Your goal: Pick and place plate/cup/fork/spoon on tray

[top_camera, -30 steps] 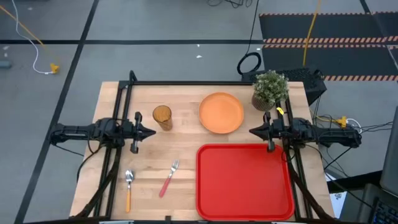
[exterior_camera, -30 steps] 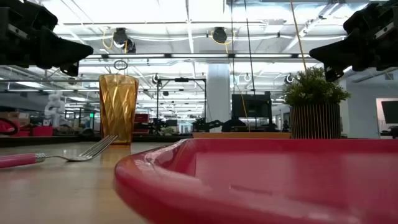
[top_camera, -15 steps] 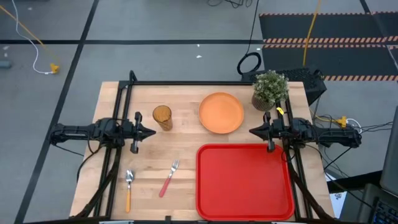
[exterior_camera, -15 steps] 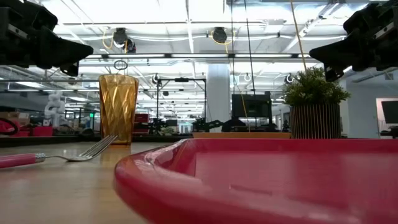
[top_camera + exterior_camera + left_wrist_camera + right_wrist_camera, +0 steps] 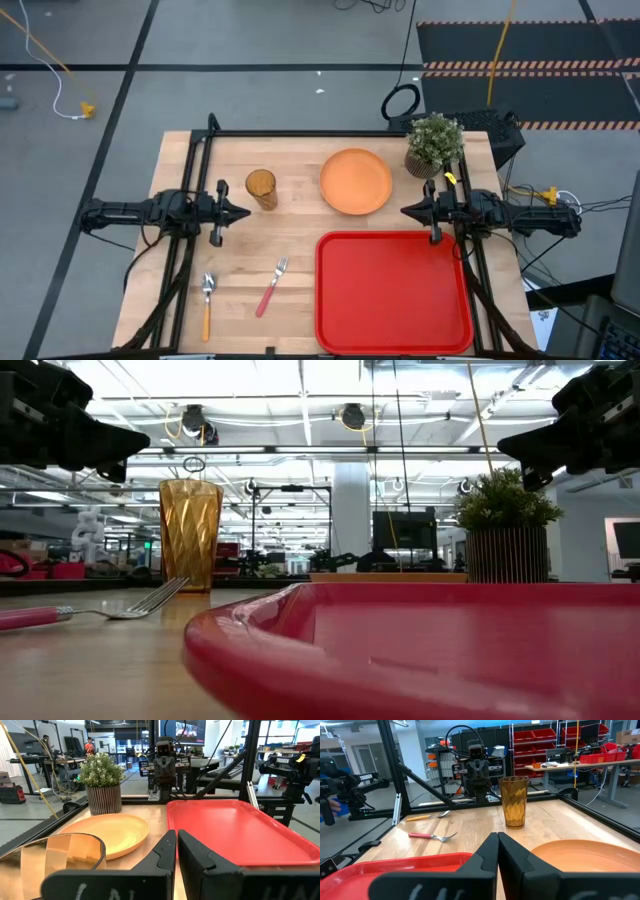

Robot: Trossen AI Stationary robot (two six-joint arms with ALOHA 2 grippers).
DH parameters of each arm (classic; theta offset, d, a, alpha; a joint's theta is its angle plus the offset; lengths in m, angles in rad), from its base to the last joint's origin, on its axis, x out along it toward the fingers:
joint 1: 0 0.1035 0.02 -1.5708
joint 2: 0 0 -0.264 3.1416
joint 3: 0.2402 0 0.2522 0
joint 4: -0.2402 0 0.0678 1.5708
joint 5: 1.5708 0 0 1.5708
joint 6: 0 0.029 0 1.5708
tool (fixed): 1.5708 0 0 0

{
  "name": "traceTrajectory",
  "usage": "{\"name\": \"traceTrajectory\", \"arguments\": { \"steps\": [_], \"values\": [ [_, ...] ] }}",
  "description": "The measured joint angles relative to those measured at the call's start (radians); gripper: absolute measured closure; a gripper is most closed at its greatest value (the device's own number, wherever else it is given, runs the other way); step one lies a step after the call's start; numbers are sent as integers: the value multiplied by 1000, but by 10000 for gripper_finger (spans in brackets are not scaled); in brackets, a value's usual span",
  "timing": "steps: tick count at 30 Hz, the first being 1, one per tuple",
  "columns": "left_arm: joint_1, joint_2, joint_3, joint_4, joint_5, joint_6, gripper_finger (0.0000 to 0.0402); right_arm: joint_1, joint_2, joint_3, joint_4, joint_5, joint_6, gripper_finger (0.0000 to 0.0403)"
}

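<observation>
The orange plate [image 5: 355, 181] lies flat at the table's far middle. The amber cup [image 5: 261, 187] stands upright to its left. The fork [image 5: 271, 286] with its pink-red handle and the spoon [image 5: 207, 303] with its orange handle lie flat near the front left. The red tray [image 5: 393, 291] lies at the front right. My left gripper [image 5: 247, 211] is shut and empty, above the table just near of the cup. My right gripper [image 5: 404, 211] is shut and empty, above the gap between plate and tray.
A potted green plant [image 5: 434, 145] stands at the far right corner, beside the plate. A black frame [image 5: 300, 133] runs along the table's far edge and down its sides. Bare wood lies between the cup, the cutlery and the tray.
</observation>
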Motion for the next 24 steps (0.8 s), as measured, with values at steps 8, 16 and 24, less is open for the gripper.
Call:
{"name": "traceTrajectory", "arguments": {
  "steps": [8, 16, 24],
  "values": [
    [0, 0, 0, 0, 0, 33, 380, 0, 0, 0, 0, 0, 0, 403],
    [0, 0, 0, 0, 0, 49, 380, 0, 0, 0, 0, 0, 0, 403],
    [0, 0, 0, 35, -1, -51, 380, 0, 0, 0, 0, 0, 0, 403]
  ]
}}
